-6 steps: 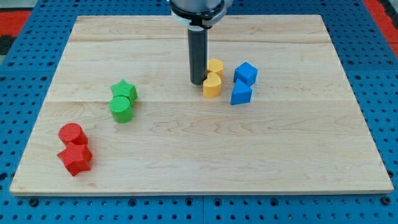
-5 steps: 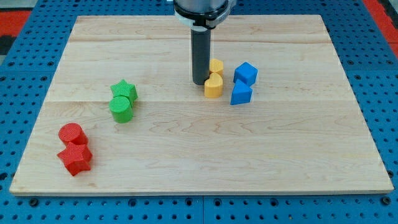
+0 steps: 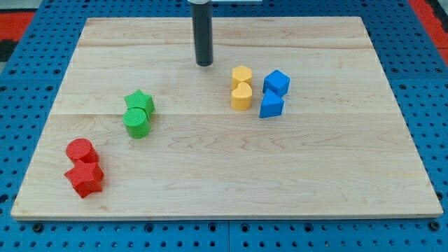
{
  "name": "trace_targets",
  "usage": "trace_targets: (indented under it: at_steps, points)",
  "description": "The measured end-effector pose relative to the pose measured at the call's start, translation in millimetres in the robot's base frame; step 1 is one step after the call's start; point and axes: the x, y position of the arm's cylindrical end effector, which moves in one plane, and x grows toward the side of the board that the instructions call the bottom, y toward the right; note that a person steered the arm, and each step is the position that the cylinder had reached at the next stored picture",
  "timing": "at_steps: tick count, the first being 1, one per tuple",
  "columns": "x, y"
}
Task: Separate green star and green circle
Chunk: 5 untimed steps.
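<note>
The green star (image 3: 140,101) and the green circle (image 3: 137,122) sit touching at the board's left middle, the star just above the circle. My tip (image 3: 204,64) rests on the board near the view's top centre, well to the upper right of both green blocks and apart from every block.
Two yellow blocks (image 3: 241,87) sit one just behind the other in the view right of my tip, with a blue cube (image 3: 277,82) and another blue block (image 3: 271,105) beside them. A red cylinder (image 3: 80,150) and a red star (image 3: 85,178) sit at lower left. The wooden board (image 3: 315,168) lies on a blue pegboard.
My tip has moved up and to the left, away from the yellow blocks it stood against. No block has visibly moved.
</note>
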Motion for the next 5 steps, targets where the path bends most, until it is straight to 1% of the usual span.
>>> trace_targets:
  at_steps: [1,3,4,5]
  points:
    - [0,-55]
    - [1,-131]
    - [25,-173]
    - [30,-180]
